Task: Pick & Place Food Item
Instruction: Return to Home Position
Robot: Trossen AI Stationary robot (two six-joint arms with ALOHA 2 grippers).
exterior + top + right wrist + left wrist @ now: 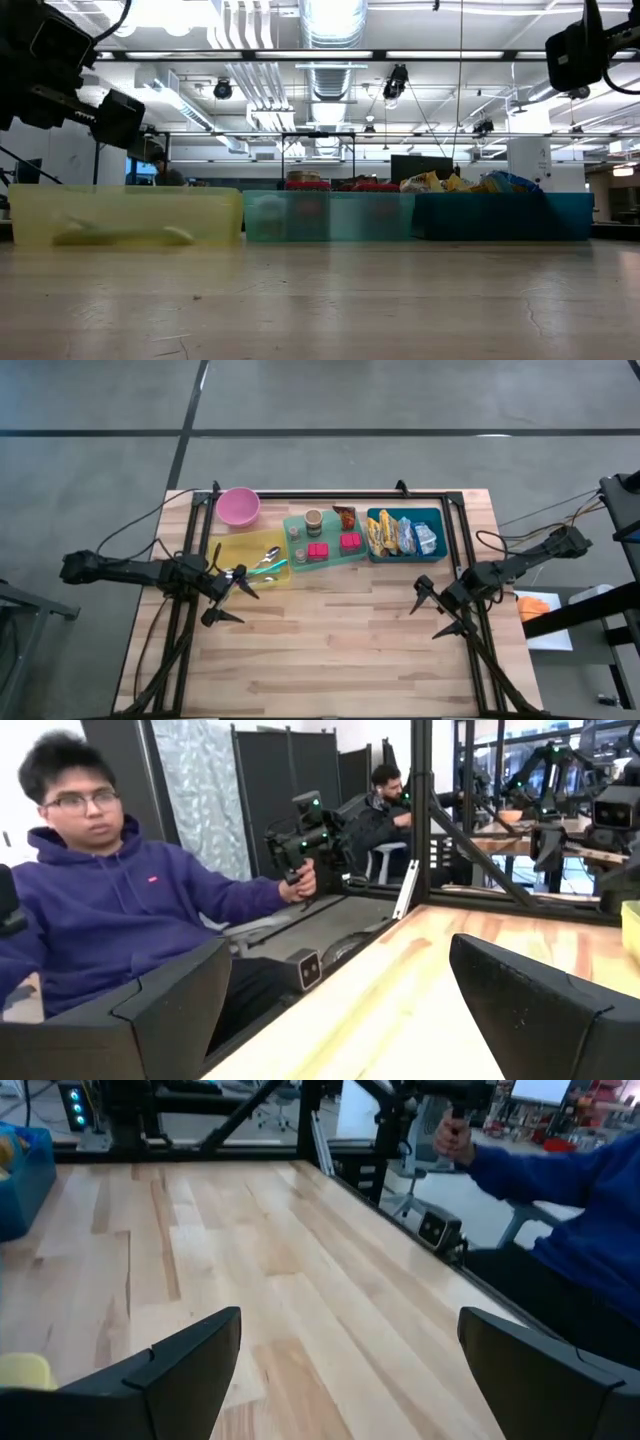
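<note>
Jaws wide; red cans (317,551) in bin (335,559)

Grey floor (400,400), bright ceiling lights (175,12)

A robotics lab: bare ceiling ducts (330,20) along the low view's top, further arm rigs (548,768) upper right in the right wrist view.

Green bin (333,532) contents tiny, person (120,910) cropped
</note>
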